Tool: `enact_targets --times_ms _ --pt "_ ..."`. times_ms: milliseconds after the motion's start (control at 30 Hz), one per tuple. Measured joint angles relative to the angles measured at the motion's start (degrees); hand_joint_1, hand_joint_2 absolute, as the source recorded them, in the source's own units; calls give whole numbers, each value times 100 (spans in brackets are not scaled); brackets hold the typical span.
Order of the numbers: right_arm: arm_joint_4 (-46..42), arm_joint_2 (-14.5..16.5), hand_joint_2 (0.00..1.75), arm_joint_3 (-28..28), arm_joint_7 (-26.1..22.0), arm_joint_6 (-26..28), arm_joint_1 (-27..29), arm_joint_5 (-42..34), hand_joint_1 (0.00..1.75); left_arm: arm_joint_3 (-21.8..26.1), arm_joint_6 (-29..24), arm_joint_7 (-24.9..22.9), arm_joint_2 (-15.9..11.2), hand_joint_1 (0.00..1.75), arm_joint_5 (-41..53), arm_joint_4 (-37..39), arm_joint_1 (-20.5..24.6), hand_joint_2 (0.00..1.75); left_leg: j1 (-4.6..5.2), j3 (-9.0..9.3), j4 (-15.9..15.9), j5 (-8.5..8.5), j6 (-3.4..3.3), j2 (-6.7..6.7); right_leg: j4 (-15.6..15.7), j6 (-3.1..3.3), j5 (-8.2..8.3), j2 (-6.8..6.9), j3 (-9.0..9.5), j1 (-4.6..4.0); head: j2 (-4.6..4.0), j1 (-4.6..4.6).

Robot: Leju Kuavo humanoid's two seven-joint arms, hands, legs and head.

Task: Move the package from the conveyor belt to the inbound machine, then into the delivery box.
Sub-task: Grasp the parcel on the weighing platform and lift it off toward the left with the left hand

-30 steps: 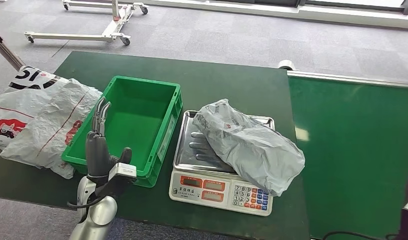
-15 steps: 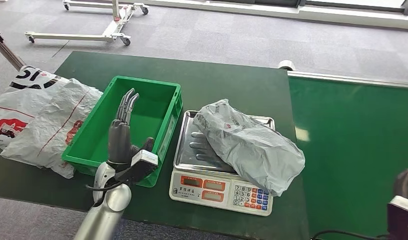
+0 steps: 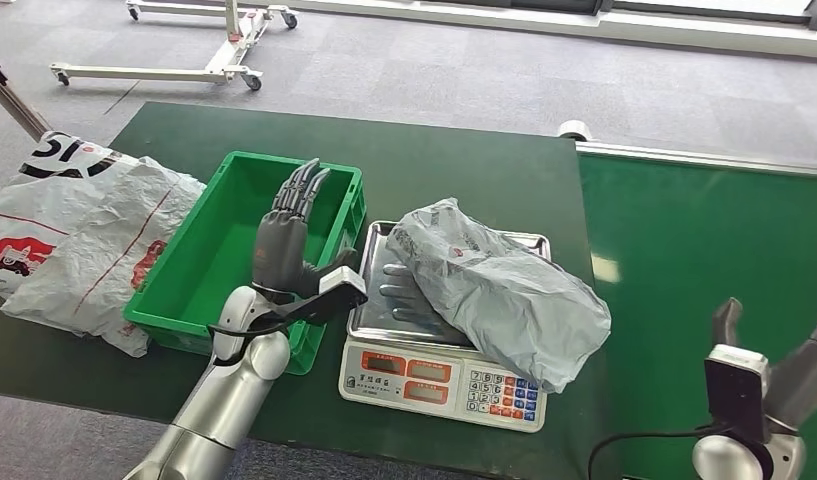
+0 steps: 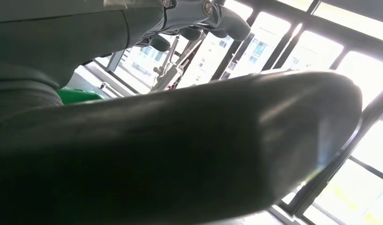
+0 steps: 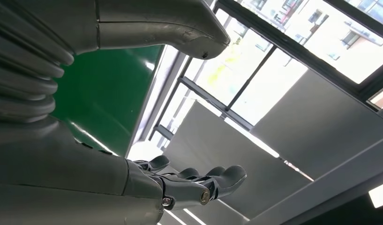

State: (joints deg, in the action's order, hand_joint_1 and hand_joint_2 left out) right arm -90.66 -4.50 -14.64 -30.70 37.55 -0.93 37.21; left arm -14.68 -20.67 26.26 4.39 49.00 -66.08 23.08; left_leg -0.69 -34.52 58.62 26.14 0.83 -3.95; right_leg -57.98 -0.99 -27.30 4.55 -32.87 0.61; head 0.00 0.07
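Note:
A crumpled grey plastic package (image 3: 499, 288) lies on the steel pan of the weighing scale (image 3: 442, 381), hanging over its right edge. My left hand (image 3: 289, 232) is raised above the right side of the green delivery box (image 3: 210, 262), fingers straight and spread, holding nothing, a short way left of the package. In the left wrist view its thumb (image 4: 180, 140) looms close and its fingers (image 4: 203, 18) stretch out. My right hand (image 3: 774, 375) rises at the lower right over the conveyor belt (image 3: 704, 260), thumb and fingers apart, empty. Its fingers (image 5: 199, 180) show slightly curled in the right wrist view.
A large white printed bag (image 3: 74, 235) lies on the dark green table (image 3: 454, 170) left of the box. A wheeled metal frame (image 3: 214, 45) stands on the grey carpet beyond the table. The belt's metal edge (image 3: 704, 158) runs along the far right.
My left hand has swung up and to the right, from the box's near left corner to above its right side. My right hand has risen into view at the lower right.

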Motion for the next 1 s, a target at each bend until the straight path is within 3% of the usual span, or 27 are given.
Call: enact_targets --times_ms 500,667,1000 --pt "565 0 175 336 17 -63 -431 3 0 -204 -304 -288 9 0 894 1217 735 0 0 -1 0 -5 0 2 0 1 3 1 -2 0 -1 1" --pt "915 44 175 563 29 -97 -623 -7 0 -648 -324 -458 258 0 1625 2411 1450 0 1 -4 1 -8 -2 6 -1 0 8 4 -1 1 0 0" --pt "1254 109 175 769 14 -120 -712 -133 0 -1058 -136 -451 728 0 1852 3375 2062 0 2 -5 1 -8 -2 7 -1 0 8 4 -3 0 0 1"
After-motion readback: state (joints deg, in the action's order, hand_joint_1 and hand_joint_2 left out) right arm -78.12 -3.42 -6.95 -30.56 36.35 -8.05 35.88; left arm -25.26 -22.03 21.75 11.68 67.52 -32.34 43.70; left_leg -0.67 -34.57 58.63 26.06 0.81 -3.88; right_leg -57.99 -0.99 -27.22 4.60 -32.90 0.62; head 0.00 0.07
